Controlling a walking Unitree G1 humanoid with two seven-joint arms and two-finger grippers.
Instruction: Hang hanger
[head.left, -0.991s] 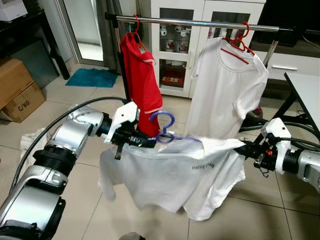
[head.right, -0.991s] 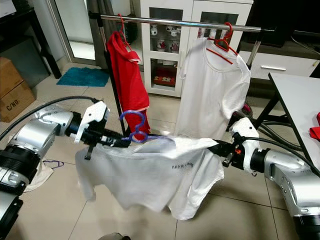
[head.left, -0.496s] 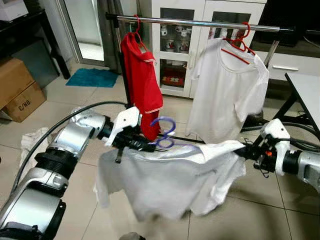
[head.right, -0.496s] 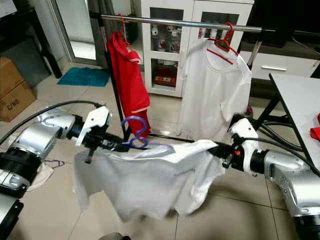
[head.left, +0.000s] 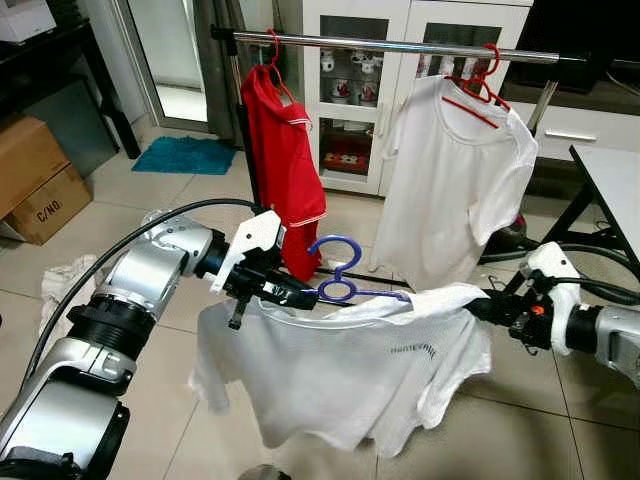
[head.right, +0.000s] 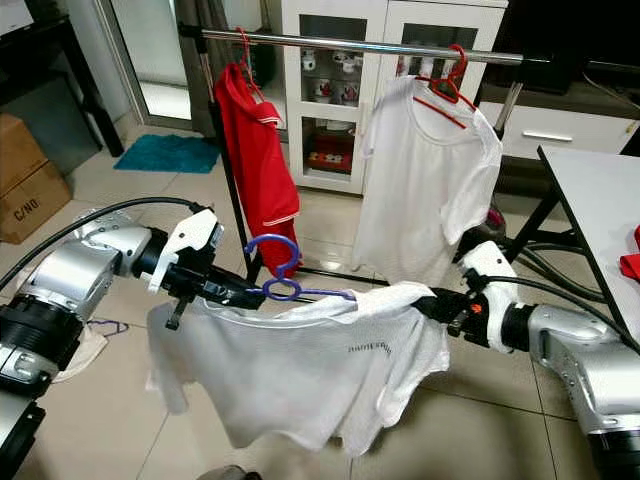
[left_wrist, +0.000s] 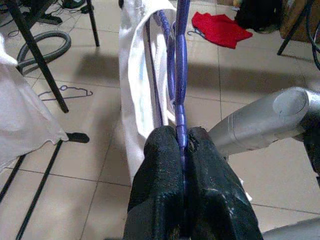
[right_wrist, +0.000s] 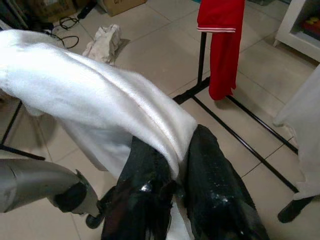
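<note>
Overhead, the rail (head.left: 400, 46) ran at twelve o'clock, above the white shirt (head.left: 340, 375) stretched between both arms. Left gripper (head.left: 290, 295) clenched the blue hanger (head.left: 338, 290); right gripper (head.left: 485, 310) pinched a shoulder. Fitting the shirt onto the hanger underway; next, probably releasing the shoulder.

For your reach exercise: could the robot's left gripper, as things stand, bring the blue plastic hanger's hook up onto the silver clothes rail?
Probably yes. The left gripper clamps the blue plastic hanger, and the silver clothes rail is bare between the red shirt and the hung white T-shirt. It sits well above, though.
</note>
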